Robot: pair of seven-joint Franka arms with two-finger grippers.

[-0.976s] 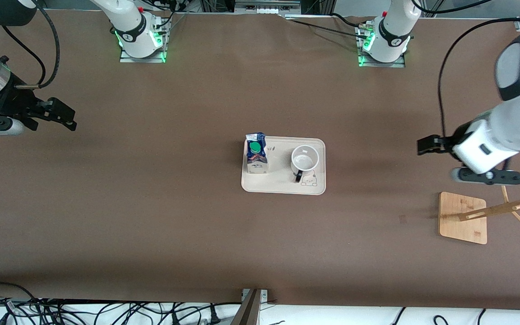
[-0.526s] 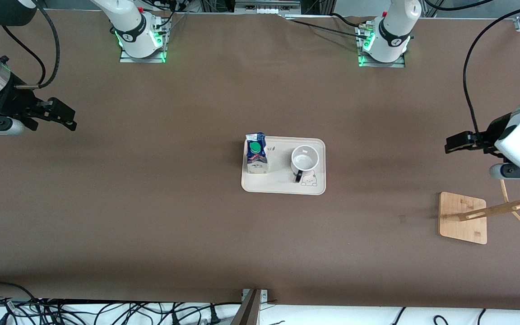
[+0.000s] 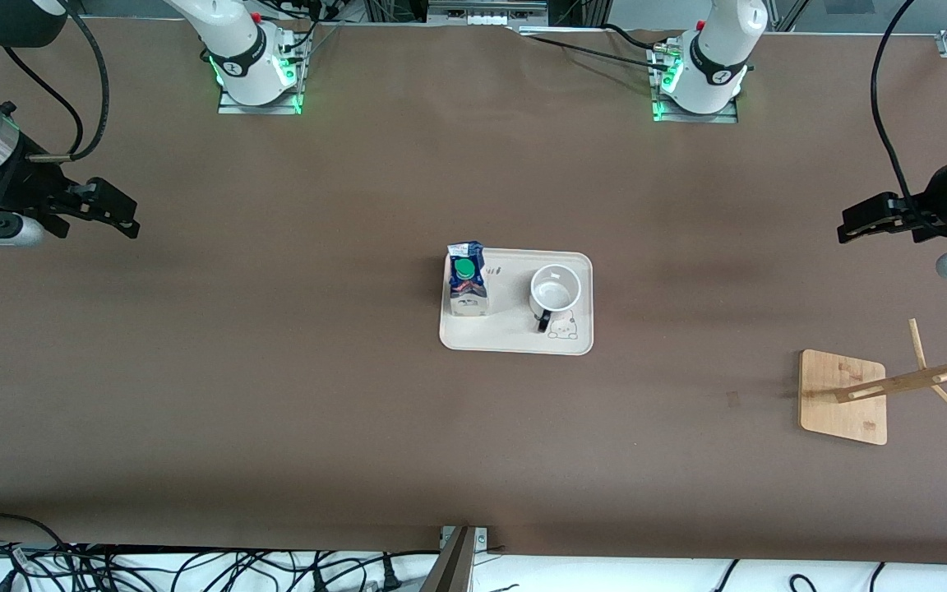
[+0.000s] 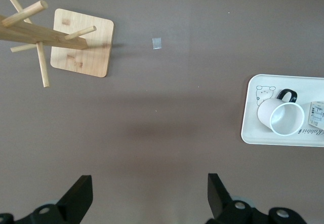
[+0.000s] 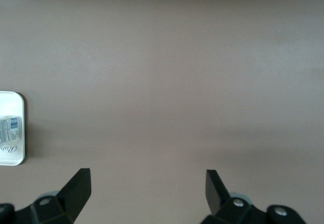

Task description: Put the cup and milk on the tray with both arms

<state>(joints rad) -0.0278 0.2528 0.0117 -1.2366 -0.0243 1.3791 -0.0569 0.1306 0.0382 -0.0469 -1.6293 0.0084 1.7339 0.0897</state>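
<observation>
The cream rectangular tray [image 3: 516,333] at mid-counter carries the blue-and-white milk carton [image 3: 467,280] and white black-handled cup [image 3: 555,290]. Left end effector [image 3: 868,220] and right end effector [image 3: 108,210], fingers apart and empty, hover over opposite counter ends, well apart from it.

One tray [image 3: 515,337], one cup [image 3: 556,289], one milk carton [image 3: 467,284], one wooden stand [image 3: 843,396] (two arms).

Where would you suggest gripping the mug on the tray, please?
Probably across the rim of the cup, coming straight down: it stands upright, mouth open. Span the wall away from the black handle, which points toward the front camera, clear of the milk.
</observation>
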